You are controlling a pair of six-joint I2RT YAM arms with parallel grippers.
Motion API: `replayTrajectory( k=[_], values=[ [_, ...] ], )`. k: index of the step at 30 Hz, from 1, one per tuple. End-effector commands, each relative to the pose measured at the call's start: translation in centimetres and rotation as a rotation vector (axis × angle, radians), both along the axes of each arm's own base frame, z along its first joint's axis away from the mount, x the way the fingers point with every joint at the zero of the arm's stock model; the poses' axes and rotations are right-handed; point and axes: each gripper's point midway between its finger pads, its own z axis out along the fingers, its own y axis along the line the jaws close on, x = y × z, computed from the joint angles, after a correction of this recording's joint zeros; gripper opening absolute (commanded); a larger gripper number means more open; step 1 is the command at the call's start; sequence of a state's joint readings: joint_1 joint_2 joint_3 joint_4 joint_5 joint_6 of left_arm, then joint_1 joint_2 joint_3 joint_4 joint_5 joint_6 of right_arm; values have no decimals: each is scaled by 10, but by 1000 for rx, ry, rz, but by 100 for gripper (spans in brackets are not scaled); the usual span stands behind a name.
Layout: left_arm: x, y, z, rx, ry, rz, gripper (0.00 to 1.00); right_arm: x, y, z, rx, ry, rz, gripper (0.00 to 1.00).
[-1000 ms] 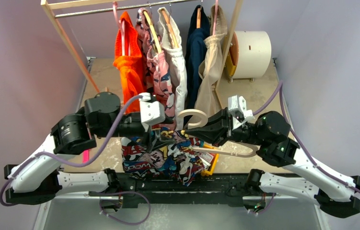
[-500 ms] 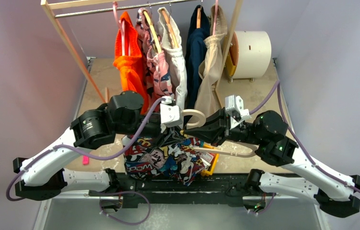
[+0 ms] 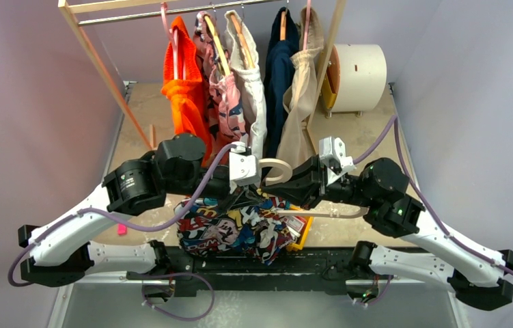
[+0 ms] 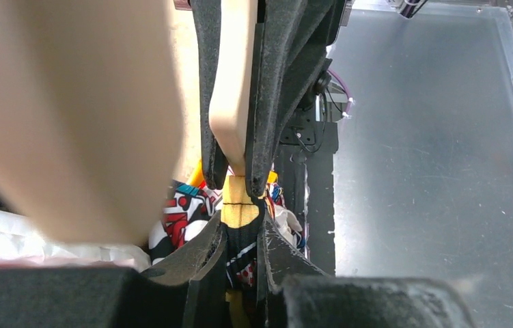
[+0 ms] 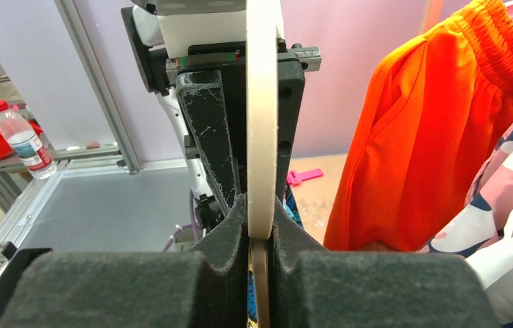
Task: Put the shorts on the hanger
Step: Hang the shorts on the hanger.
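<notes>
The comic-print shorts point(image 3: 236, 229) hang above the table's near edge, under both grippers. My left gripper point(image 3: 248, 193) is shut on a fold of the shorts point(image 4: 243, 246), with black, yellow and red cloth pinched between its pads. My right gripper point(image 3: 289, 182) is shut on the cream hanger point(image 3: 277, 164), whose hook curls up beside the left wrist while one shoulder point(image 3: 328, 213) trails right. In the right wrist view the hanger point(image 5: 261, 123) runs straight up from my shut right gripper point(image 5: 260, 205). The two grippers meet tip to tip, and the hanger point(image 4: 233, 89) shows between the right fingers.
A wooden rack point(image 3: 103, 68) at the back carries an orange garment point(image 3: 185, 96), a pink patterned one point(image 3: 226, 102), then white, navy and beige ones. A white drum point(image 3: 359, 68) stands back right. A yellow item point(image 3: 302, 232) lies beside the shorts and a pink clip point(image 3: 122, 229) lies left.
My left arm moved a little right and down, and its jaws closed on the shorts. The right gripper kept its hold on the hanger and barely moved.
</notes>
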State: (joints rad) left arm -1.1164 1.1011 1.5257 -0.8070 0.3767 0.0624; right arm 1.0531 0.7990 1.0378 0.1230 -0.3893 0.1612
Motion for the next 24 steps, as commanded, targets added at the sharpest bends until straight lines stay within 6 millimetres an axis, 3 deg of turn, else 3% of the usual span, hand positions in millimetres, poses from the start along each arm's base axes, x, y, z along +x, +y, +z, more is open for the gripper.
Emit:
replayTrajectory(
  k=[1,3,6,7,14,18,21,24],
  values=[
    [18,3,36,-147,-74,118,0,-6,-12,41,126,-59,-8,25],
    [23,8,41,-166,-86,156,0,-1,-14,45,127,-49,-39,52],
    [30,19,50,-195,-101,225,0,8,-19,47,103,-26,-96,80],
    [32,25,54,-208,-108,252,0,11,-23,49,100,-18,-123,83],
    [35,94,110,-399,-149,463,0,16,-61,63,134,7,-253,86],
    [33,126,135,-481,-143,544,0,19,-72,58,133,25,-301,87],
    [29,137,158,-552,-145,554,0,30,-72,38,98,80,-352,87],
    [16,138,200,-640,-168,482,0,40,-69,13,57,167,-399,87]
  ],
)
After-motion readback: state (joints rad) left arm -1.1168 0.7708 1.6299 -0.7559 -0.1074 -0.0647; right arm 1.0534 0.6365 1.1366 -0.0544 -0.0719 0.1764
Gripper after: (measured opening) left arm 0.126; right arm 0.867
